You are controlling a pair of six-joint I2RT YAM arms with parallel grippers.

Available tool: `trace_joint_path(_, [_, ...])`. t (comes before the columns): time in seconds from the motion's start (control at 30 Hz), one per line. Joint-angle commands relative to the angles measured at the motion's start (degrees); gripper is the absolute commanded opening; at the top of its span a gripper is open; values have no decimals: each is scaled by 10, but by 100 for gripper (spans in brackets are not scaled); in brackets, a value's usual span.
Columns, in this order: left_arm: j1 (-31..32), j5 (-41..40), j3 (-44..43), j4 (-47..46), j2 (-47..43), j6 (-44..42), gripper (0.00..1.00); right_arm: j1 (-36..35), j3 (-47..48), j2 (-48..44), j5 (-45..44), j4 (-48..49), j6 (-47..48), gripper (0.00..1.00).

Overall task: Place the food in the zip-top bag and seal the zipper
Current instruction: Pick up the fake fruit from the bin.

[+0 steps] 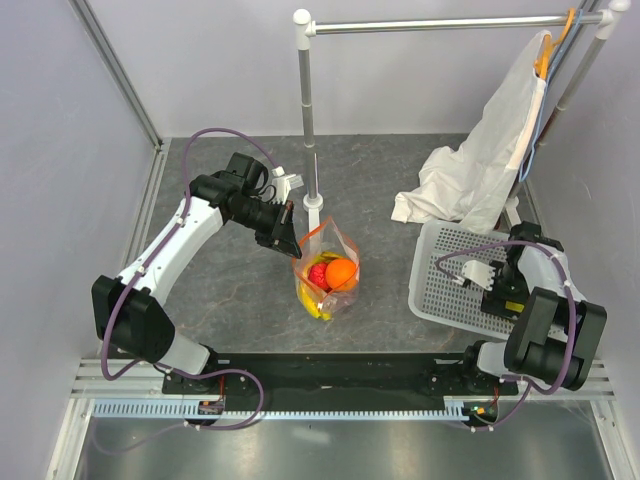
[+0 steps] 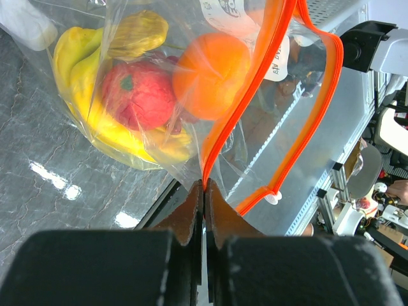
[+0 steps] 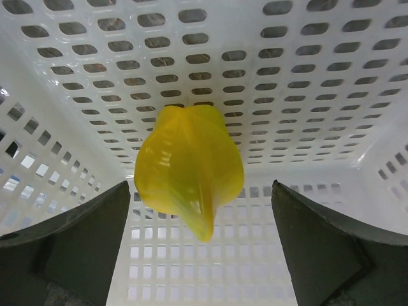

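Lying dark and marbled, tabletop [image 1: 380,190], pale walls [image 1: 60,150], metal rail [image 1: 440,24] behind.

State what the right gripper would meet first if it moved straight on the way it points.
The yellow fruit, lying in the basket between the open fingers of the right gripper; behind it, probably the basket's mesh.

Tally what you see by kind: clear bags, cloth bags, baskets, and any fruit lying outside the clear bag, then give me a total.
clear zip-top bag: 1
white cloth bag: 1
white mesh basket: 1
yellow fruit outside the clear bag, lying in the basket: 1
Total: 4
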State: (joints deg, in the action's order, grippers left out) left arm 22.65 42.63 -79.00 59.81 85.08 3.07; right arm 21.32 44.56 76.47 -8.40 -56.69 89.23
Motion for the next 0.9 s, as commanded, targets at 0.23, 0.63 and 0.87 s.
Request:
trace_joint_path(0.23, [3, 13, -12, -12, -5, -2, 2, 13, -6, -10, 1, -2, 37, 63])
trace_joint_path(0.63, [2, 13, -13, -11, -3, -1, 2, -42, 74, -29, 116, -134, 21, 43])
trace_joint_path(0.87, [3, 13, -12, -12, 1, -1, 2, -188, 152, -24, 204, -173, -91, 41])
